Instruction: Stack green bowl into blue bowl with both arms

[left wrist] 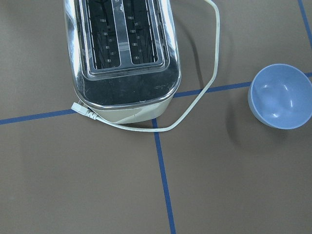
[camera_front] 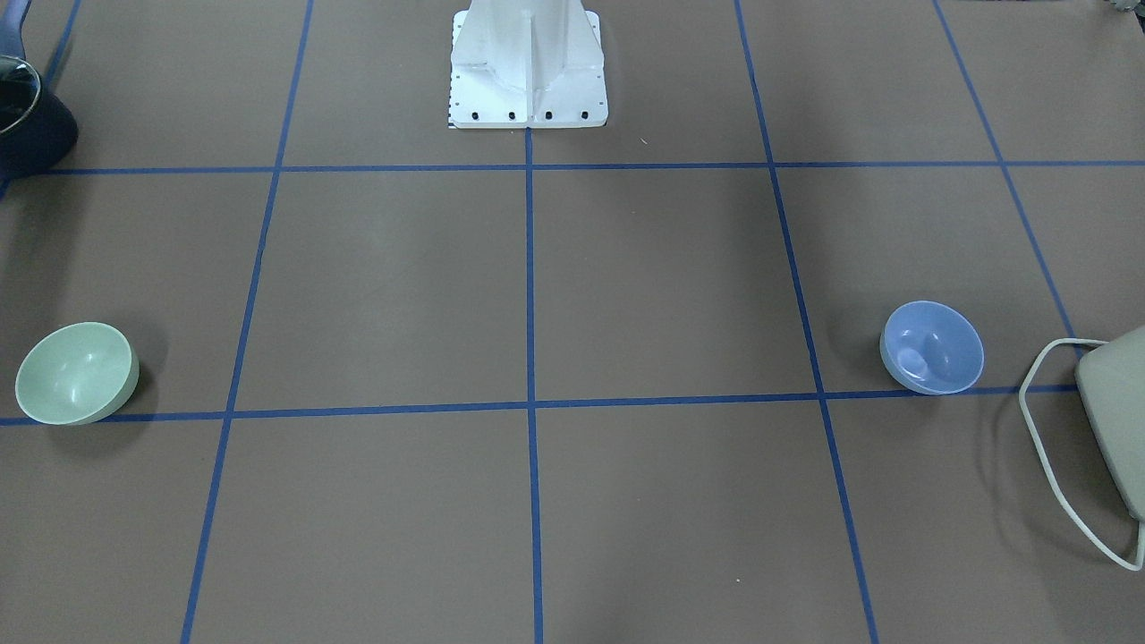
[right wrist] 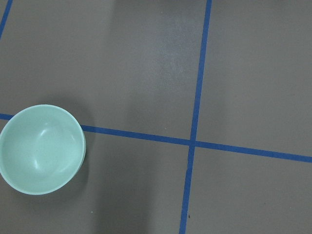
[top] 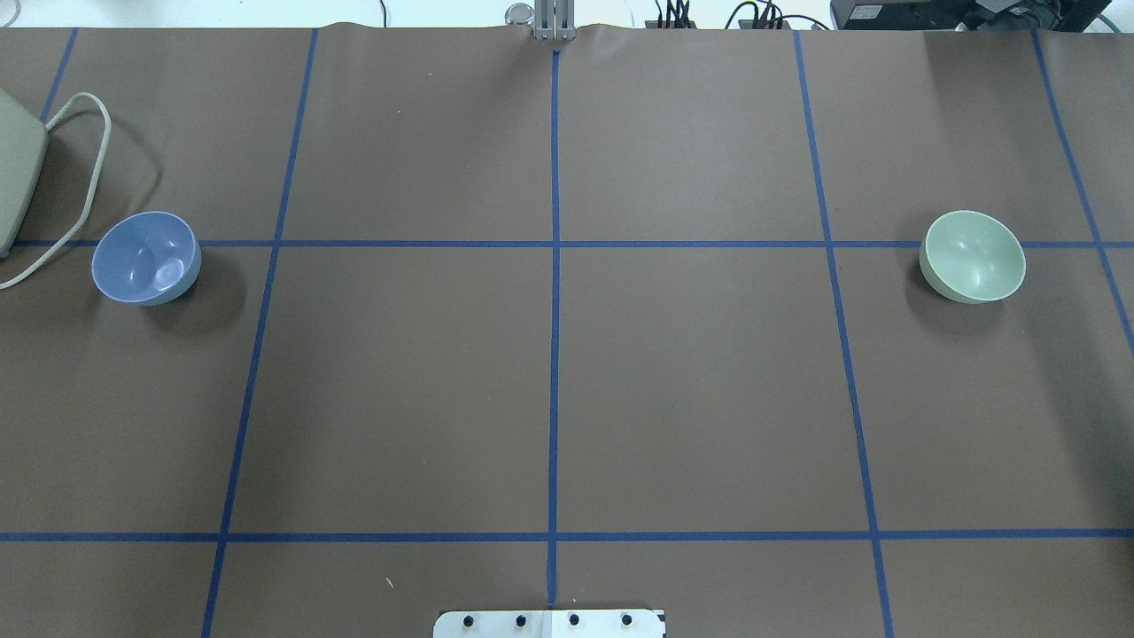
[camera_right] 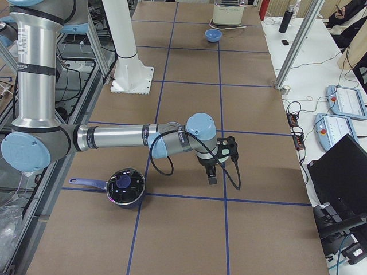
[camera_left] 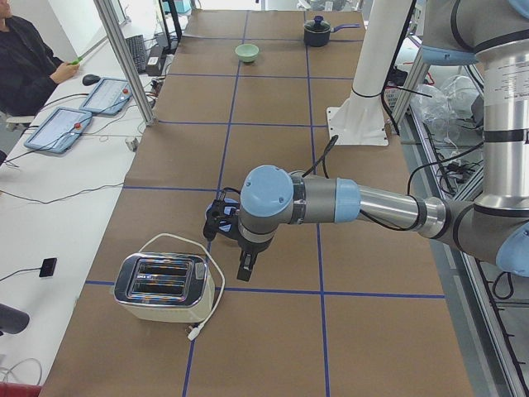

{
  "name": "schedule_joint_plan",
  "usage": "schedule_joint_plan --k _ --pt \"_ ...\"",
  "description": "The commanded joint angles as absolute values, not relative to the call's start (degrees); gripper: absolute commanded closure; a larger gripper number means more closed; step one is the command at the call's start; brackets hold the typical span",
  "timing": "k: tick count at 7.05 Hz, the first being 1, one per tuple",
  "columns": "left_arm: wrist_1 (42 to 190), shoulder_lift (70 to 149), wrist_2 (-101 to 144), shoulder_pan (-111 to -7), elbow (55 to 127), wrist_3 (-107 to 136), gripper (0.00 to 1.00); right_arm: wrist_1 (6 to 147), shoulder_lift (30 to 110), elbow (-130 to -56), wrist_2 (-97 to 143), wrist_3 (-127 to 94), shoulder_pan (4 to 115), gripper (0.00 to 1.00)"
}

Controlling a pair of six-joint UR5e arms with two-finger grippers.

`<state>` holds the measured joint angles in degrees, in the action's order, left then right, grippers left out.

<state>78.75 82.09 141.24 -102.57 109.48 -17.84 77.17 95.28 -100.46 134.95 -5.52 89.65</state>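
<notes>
The green bowl (top: 973,257) sits upright on the brown table at the robot's right; it also shows in the front view (camera_front: 76,373) and the right wrist view (right wrist: 41,148). The blue bowl (top: 144,258) sits upright at the robot's left, next to a toaster, and shows in the front view (camera_front: 931,347) and the left wrist view (left wrist: 282,96). The left gripper (camera_left: 246,269) hangs over the table near the toaster. The right gripper (camera_right: 212,176) hangs near a pot. Both show only in side views, so I cannot tell whether they are open or shut.
A chrome toaster (left wrist: 122,53) with a white cord (left wrist: 204,92) stands left of the blue bowl. A dark lidded pot (camera_right: 123,186) stands near the right arm. The white base pedestal (camera_front: 528,72) stands at the robot's side. Blue tape lines grid the table.
</notes>
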Motion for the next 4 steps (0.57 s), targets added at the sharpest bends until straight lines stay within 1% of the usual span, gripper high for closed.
schedule_joint_plan --k 1,3,4 --pt "78.75 82.09 141.07 -102.57 109.51 -17.75 0.02 76.73 95.19 -100.72 134.83 -5.28 89.21 0.0" --pt "78.75 82.44 141.06 -102.05 109.51 -17.41 0.02 76.46 94.4 -102.04 129.92 -6.23 87.46 0.0" --pt "78.75 84.96 140.72 -99.0 109.51 -14.1 0.02 76.38 95.44 -101.87 130.6 -6.68 87.45 0.0"
